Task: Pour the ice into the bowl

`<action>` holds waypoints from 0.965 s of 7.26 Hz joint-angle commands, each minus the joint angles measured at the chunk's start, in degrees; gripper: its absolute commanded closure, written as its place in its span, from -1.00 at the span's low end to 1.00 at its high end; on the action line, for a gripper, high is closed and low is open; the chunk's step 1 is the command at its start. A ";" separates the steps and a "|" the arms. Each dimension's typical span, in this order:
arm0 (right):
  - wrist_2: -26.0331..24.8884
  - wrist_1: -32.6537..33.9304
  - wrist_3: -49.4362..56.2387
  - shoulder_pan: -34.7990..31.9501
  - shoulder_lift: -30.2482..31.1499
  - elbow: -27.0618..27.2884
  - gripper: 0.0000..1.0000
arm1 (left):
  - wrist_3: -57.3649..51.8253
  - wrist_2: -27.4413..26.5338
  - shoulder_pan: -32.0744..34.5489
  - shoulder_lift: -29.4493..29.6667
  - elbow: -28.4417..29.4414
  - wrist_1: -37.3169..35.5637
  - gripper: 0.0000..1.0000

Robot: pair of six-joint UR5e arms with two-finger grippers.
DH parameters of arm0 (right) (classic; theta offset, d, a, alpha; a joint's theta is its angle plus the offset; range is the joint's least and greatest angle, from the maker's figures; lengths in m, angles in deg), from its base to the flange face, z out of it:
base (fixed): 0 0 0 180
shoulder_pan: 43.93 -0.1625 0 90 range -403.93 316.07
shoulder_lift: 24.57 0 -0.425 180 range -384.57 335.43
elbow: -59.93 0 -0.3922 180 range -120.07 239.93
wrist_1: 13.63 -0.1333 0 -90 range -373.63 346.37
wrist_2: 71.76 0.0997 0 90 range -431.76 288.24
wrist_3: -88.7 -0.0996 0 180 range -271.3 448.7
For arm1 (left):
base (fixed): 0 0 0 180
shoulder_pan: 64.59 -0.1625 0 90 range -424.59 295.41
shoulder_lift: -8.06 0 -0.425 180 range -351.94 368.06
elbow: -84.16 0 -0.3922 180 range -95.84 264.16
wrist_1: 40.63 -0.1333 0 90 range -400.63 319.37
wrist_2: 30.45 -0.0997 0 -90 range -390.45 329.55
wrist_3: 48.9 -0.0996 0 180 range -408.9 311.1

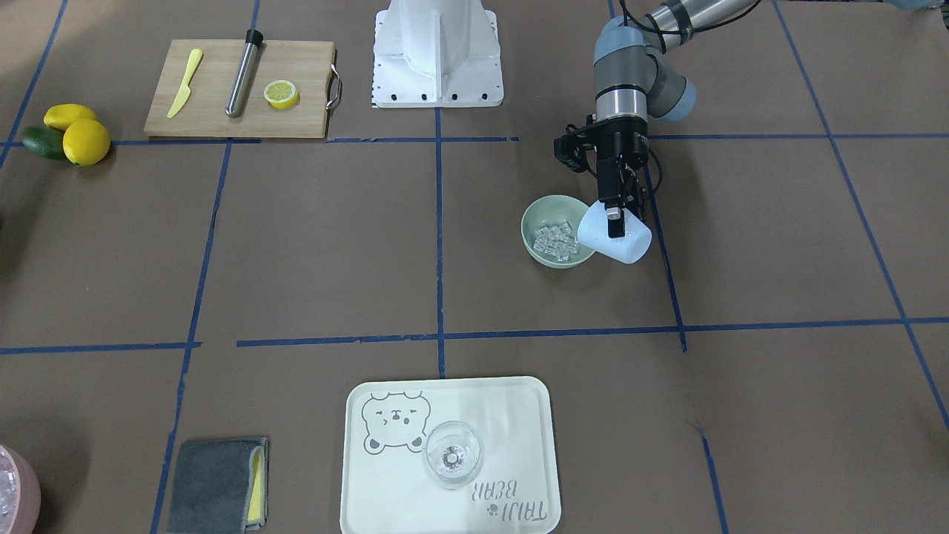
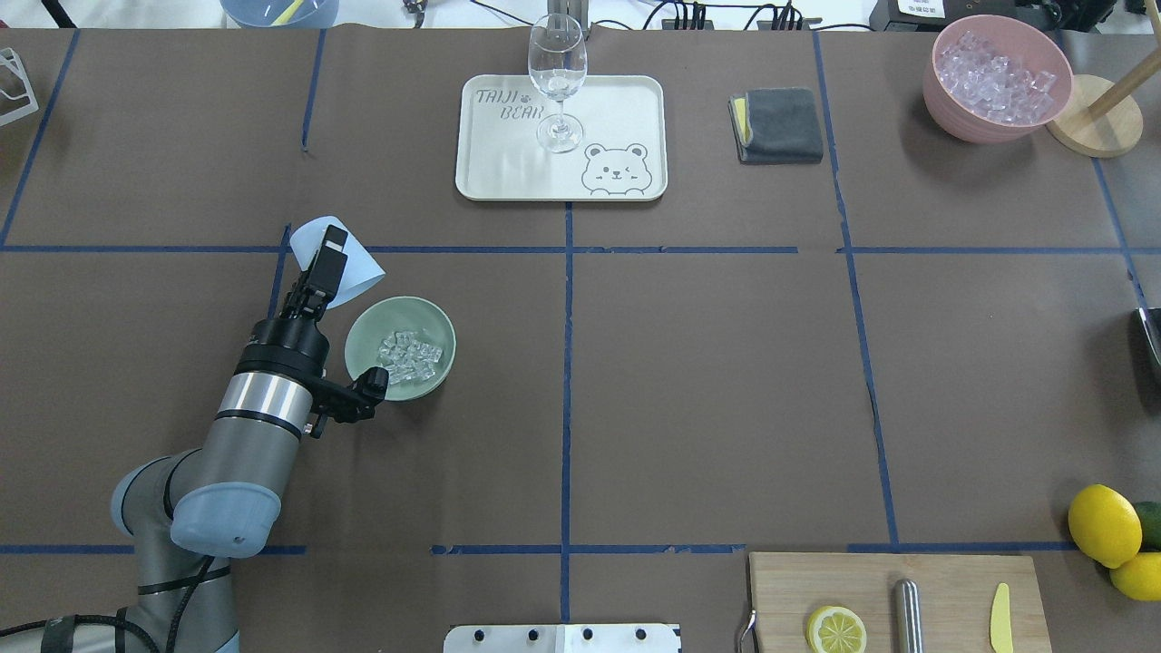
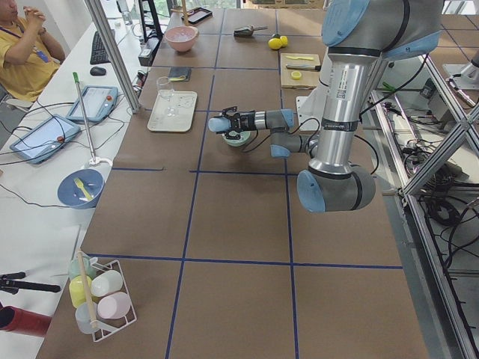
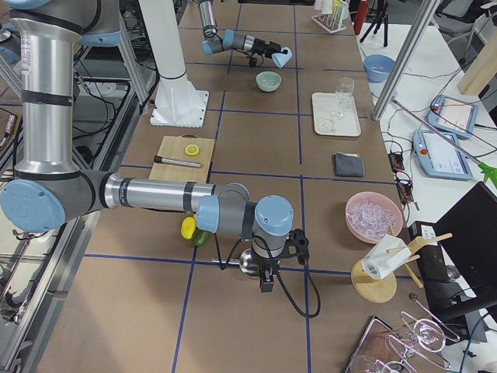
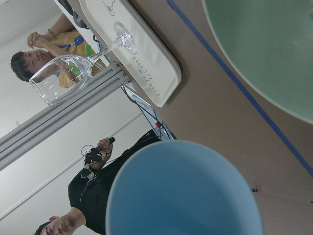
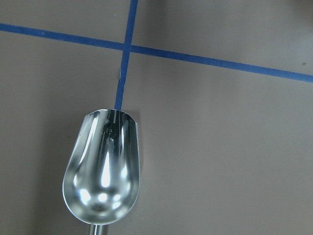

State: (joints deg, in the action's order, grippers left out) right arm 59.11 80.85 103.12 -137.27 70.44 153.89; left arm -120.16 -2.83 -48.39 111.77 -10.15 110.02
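While the left tool [image 1: 614, 221] clamps a tilted smooth pale-blue cup [image 1: 629, 246], glassy ice cubes [image 1: 557, 239] lie in the round matte mint-green bowl [image 1: 535, 248]; the right tool [image 4: 266, 284] is gripping nothing.

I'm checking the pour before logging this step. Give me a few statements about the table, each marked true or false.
1. The small clear ice cubes lie inside the round mint-green bowl. True.
2. The left gripper holds a pale blue cup tilted beside that bowl. True.
3. The clear wine glass lies tipped over on the brown table. False: it stands upright on the cream tray.
4. The yellow lemon slice sits in the bowl with the ice. False: it rests on the wooden cutting board.
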 commanded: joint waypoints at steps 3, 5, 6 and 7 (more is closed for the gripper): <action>0.00 0.00 0.00 0.00 0.00 0.18 -1.00 | 5.38 0.94 0.15 -0.17 -0.17 13.86 1.00; 0.09 0.00 0.00 0.00 0.00 0.18 -1.00 | 25.79 4.80 0.15 -0.26 -0.26 14.23 1.00; 0.09 0.00 -0.09 0.00 0.00 0.26 -1.00 | 37.56 6.21 0.06 -0.44 -0.26 14.32 1.00; 0.44 0.00 0.00 0.00 0.00 0.26 -1.00 | 50.30 7.18 0.06 -0.44 -0.26 14.32 1.00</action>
State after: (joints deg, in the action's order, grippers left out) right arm 59.27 80.85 103.08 -137.27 70.44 154.11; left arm -84.73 2.94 -48.30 111.40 -10.40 124.24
